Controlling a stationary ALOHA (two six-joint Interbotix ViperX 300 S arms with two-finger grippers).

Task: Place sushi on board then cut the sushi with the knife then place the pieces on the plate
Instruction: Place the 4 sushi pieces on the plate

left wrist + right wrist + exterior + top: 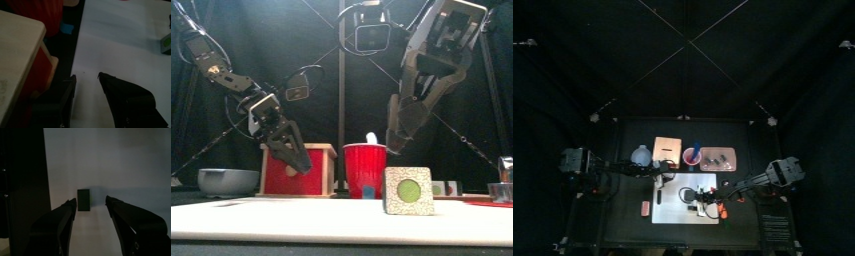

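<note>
Sushi (409, 190) is set on the white board (291, 215), but cutting seems not yet begun. Left claw (87, 76) and right claw (90, 201) are held open, empty.

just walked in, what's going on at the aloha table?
Nothing is gripped right now. The right gripper hangs open over a sushi piece standing on the white board. The left gripper, open too, is low at the board's edge beside the wooden box. The red cup stands behind the board.
</note>
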